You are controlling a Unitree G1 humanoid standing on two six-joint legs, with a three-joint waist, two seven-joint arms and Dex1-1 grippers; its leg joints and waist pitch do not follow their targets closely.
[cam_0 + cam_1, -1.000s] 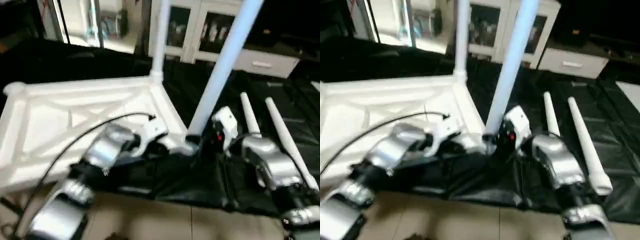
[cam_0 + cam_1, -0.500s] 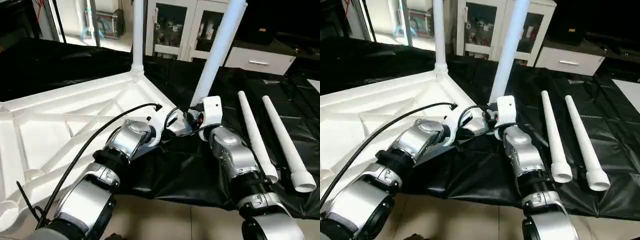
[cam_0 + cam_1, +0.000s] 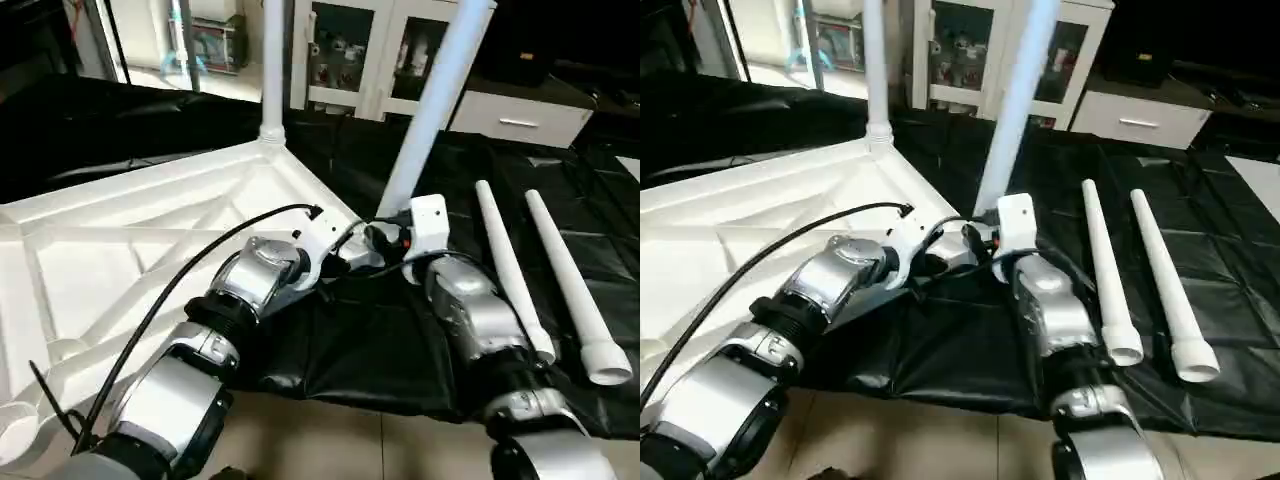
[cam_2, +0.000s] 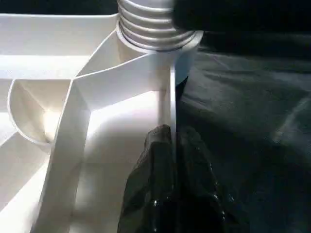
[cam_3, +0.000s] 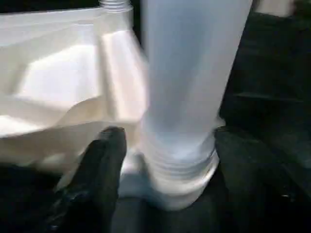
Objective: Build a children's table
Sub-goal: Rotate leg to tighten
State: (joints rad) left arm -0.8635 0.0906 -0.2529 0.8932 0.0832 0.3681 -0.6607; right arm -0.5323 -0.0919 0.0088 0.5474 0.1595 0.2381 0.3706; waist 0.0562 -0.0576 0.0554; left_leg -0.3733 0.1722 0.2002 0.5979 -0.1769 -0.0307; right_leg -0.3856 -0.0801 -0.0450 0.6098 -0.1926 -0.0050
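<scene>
The white table top (image 3: 120, 250) lies underside up on a black mat, its X ribs showing. One leg (image 3: 271, 60) stands upright in the far corner socket. A second leg (image 3: 432, 105) rises tilted from the near right corner socket, its threaded base (image 5: 180, 170) sitting at the socket. My left gripper (image 4: 170, 133) is shut on the table top's thin rim wall just beside that socket. My right gripper (image 5: 172, 138) stands open around the leg's base, one finger (image 5: 99, 174) a little clear of it. Two loose legs (image 3: 507, 265) (image 3: 572, 290) lie on the mat to the right.
The black mat (image 3: 360, 350) ends at a tiled floor (image 3: 330, 440) close to me. A black cable (image 3: 190, 270) loops over my left forearm. Glass-door cabinets (image 3: 345, 50) and a white drawer unit (image 3: 515, 120) stand behind.
The camera has swung and steadied. My right gripper's fingers have spread apart around the tilted leg's base. The left gripper stays clamped on the rim.
</scene>
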